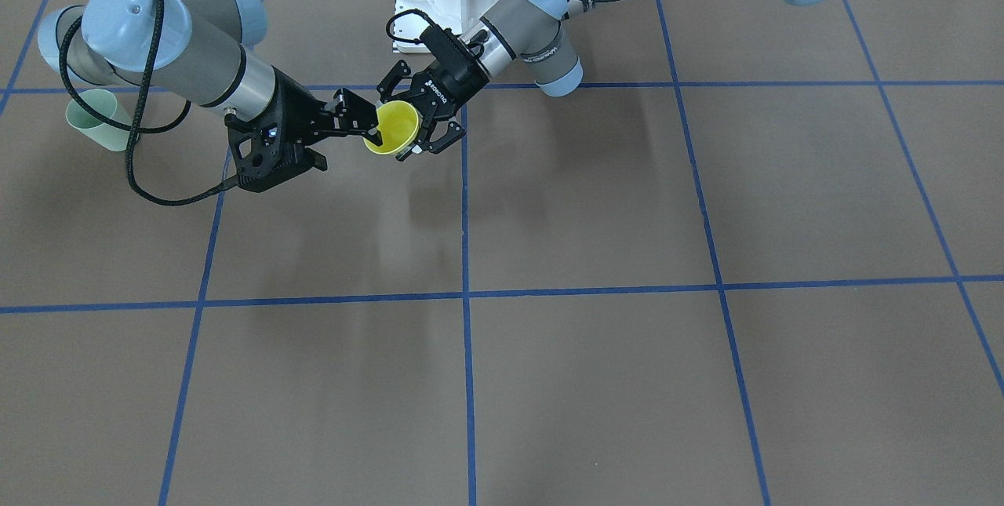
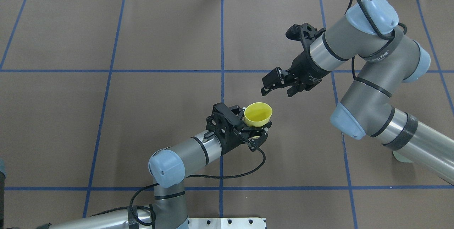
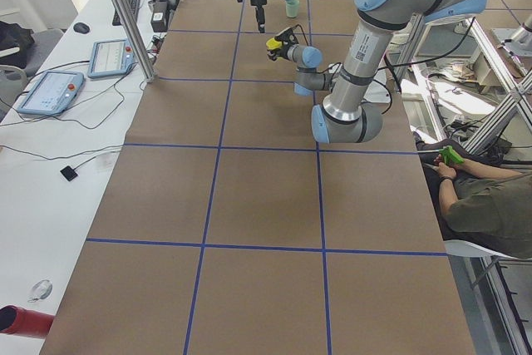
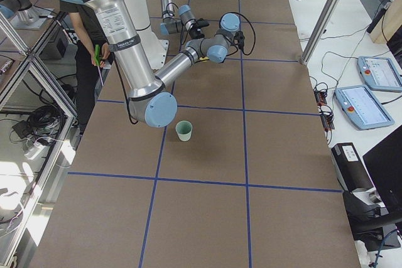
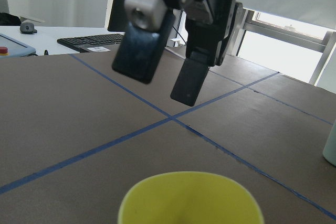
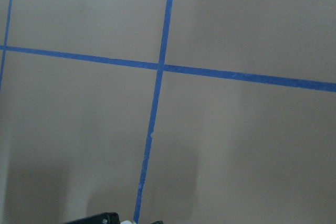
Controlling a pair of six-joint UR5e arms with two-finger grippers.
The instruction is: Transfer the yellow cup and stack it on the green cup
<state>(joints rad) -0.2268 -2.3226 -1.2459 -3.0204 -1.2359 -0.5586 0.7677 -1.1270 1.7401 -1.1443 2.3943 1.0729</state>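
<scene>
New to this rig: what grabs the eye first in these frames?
First is the bright yellow cup, held above mid-table in the left gripper. The right gripper hangs open just beyond it, as if for a handover. Next is the pale green cup, standing upright by itself on the robot's right side, well away from both grippers.
</scene>
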